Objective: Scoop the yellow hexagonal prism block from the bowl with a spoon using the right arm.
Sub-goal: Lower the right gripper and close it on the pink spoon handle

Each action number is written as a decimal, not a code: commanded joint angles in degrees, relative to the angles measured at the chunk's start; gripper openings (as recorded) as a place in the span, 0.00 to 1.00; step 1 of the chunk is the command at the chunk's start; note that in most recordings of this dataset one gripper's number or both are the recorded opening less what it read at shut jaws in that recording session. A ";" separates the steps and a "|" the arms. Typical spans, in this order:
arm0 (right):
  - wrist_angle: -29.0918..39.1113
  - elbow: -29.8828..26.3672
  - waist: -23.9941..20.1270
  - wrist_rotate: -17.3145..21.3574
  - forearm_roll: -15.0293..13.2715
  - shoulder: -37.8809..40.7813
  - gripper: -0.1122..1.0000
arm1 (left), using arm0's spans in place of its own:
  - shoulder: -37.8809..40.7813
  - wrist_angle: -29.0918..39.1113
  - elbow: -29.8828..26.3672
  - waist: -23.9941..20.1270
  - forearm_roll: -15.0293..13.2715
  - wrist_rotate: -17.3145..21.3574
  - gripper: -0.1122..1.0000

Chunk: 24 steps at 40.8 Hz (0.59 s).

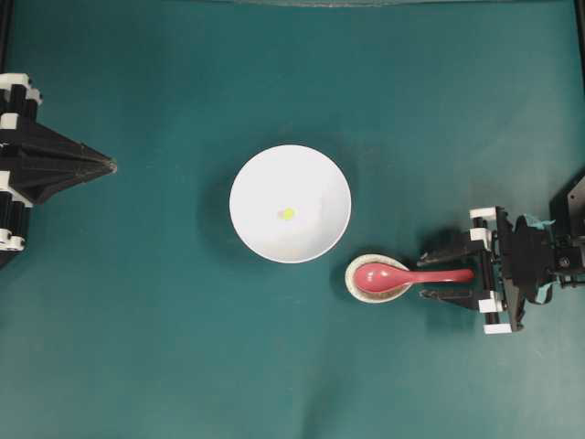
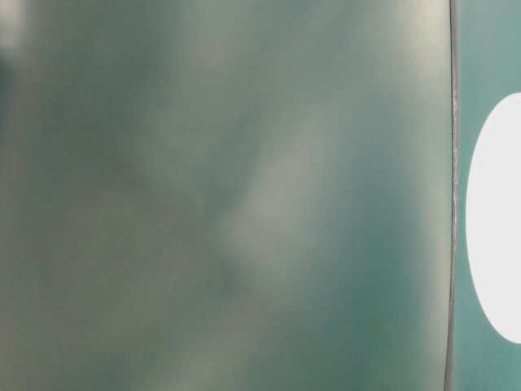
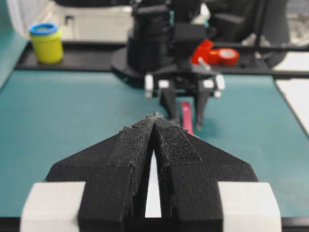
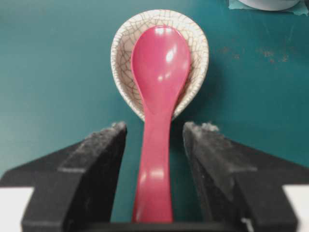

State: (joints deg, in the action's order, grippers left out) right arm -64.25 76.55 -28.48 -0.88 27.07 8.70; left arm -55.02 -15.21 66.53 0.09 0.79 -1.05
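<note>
The white bowl [image 1: 265, 174] sits mid-table with the tiny yellow hexagonal prism block [image 1: 288, 213] on its bottom. To its lower right, the red-pink spoon [image 1: 402, 274] lies with its scoop in a speckled beige spoon rest [image 1: 351, 282]. My right gripper [image 1: 426, 275] is open, with one finger on each side of the spoon handle [image 4: 155, 159]. There is a gap between the handle and each finger [image 4: 104, 145], and nothing is gripped. My left gripper [image 1: 110, 165] is shut and empty at the far left, pointing toward the bowl.
The left wrist view shows a yellow jar with a blue lid [image 3: 46, 42] and red tape rolls [image 3: 224, 55] beyond the table's far edge. The table-level view is a green blur with a white oval [image 2: 496, 220] at its right edge.
</note>
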 commanded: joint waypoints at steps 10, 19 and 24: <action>-0.26 -0.26 -0.26 -0.88 0.09 -1.23 0.58 | 0.44 -0.26 -1.41 0.18 0.09 -0.09 0.13; -0.26 -0.26 -0.26 -0.88 0.09 -1.32 0.55 | 0.44 -0.26 -1.32 0.09 0.09 -0.09 0.13; -0.35 -0.26 -0.26 -0.88 0.18 -1.32 0.52 | 0.44 -0.26 -1.32 0.09 0.09 -0.09 0.13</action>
State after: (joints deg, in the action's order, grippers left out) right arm -64.34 76.46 -28.48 -1.67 27.07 8.61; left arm -55.02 -15.12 66.53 0.09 0.79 -1.05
